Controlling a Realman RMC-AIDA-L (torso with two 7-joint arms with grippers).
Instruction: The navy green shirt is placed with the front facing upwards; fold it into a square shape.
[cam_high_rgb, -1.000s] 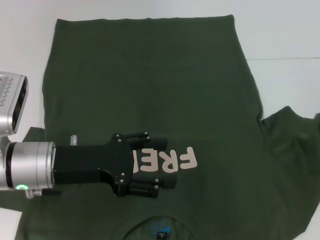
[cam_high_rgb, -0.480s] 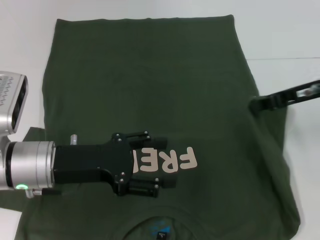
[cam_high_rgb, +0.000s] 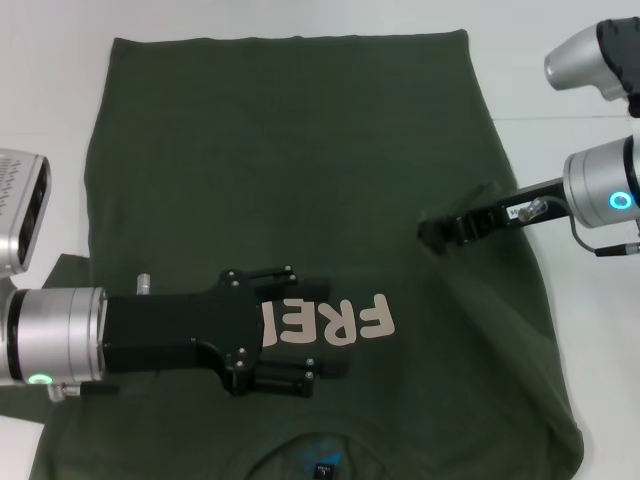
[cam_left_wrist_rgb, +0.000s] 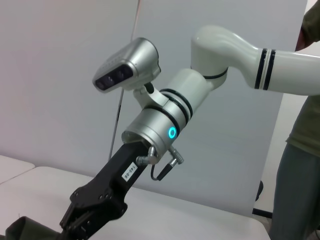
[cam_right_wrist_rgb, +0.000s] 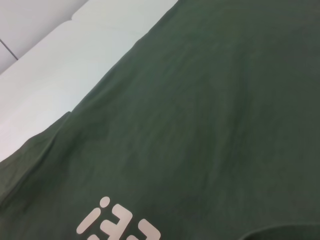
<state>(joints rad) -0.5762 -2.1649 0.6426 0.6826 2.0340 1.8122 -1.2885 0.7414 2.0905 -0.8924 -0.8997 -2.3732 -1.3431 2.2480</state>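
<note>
The navy green shirt (cam_high_rgb: 290, 160) lies front up on the white table, its pale letters (cam_high_rgb: 350, 320) partly under my left gripper (cam_high_rgb: 335, 330). That gripper is open and hovers over the chest, fingers spread either side of the letters. My right gripper (cam_high_rgb: 437, 232) is shut on the shirt's right side, which is folded inward over the body. The left wrist view shows the right gripper (cam_left_wrist_rgb: 85, 220) from the front with green cloth (cam_left_wrist_rgb: 20, 231) below it. The shirt (cam_right_wrist_rgb: 210, 110) and its letters (cam_right_wrist_rgb: 117, 227) fill the right wrist view.
A blue neck label (cam_high_rgb: 320, 462) sits at the near edge. The left sleeve (cam_high_rgb: 40, 400) sticks out beneath my left arm. White table (cam_high_rgb: 580, 70) surrounds the shirt. In the left wrist view a person (cam_left_wrist_rgb: 300, 165) stands beyond the table.
My right gripper has come in from the right edge and moved left, pulling the right sleeve and side over the shirt's body. The left gripper has stayed above the chest.
</note>
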